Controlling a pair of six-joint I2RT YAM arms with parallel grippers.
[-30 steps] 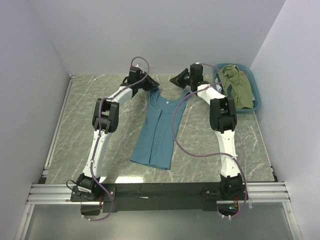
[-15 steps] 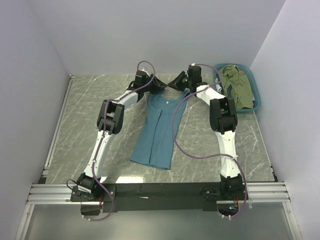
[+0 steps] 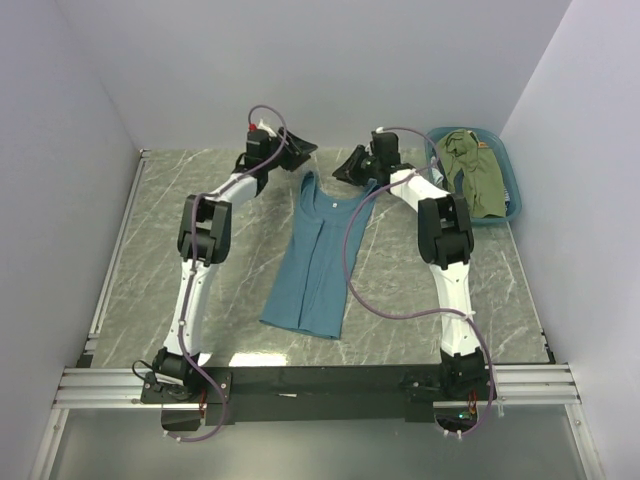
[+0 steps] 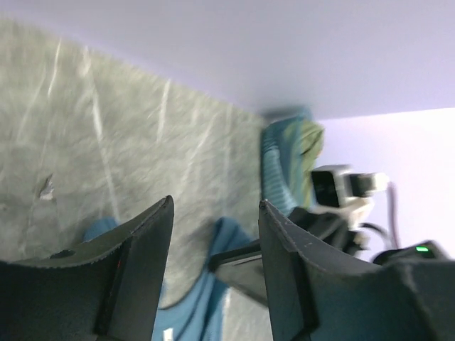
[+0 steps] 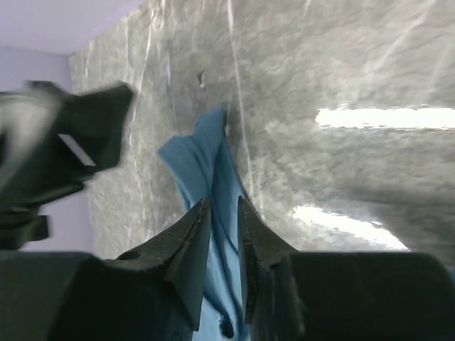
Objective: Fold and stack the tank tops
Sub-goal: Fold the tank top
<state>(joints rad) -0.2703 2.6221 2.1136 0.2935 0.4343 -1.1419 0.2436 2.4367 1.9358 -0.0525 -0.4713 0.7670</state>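
Now that both grippers have let go of the straps, the teal tank top (image 3: pixel 312 260) lies flat in the middle of the table (image 3: pixel 160 230), with its straps at the far end. The left gripper (image 3: pixel 300 150) has risen to just above the left strap, spread and empty. The right gripper (image 3: pixel 347 167) is just beside the right strap, slightly apart, pinching nothing. I judge that folding can begin.

walls (image 3: pixel 300 60): plain pale lilac, 3 sides | tbl (image 3: pixel 150 250): grey-green marble look | light: glare patches
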